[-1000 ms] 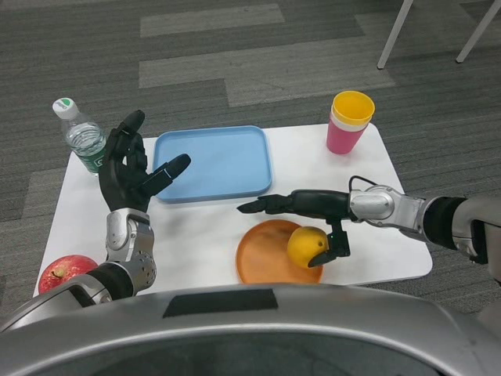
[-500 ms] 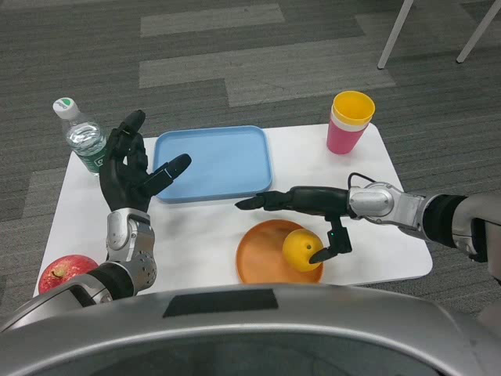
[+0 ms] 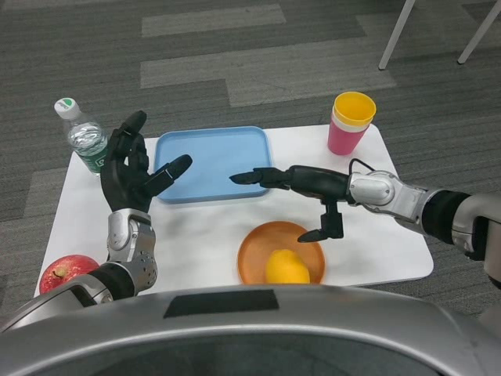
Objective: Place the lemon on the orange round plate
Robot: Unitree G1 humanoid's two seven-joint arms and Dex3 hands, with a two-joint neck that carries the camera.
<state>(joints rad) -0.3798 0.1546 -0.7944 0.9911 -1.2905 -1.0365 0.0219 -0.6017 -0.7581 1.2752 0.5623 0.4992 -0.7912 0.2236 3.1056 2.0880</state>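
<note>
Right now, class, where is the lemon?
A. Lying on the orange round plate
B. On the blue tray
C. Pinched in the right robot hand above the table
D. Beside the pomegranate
A: the lemon lies on the orange round plate, with the right robot hand open above it and touching nothing.

The robot's body hides the orange round plate's (image 3: 254,251) near rim.

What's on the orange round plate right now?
Only the lemon, lying on the orange round plate. The right robot hand hovers open above, not touching. The plate's near edge is hidden by the robot's body.
</note>
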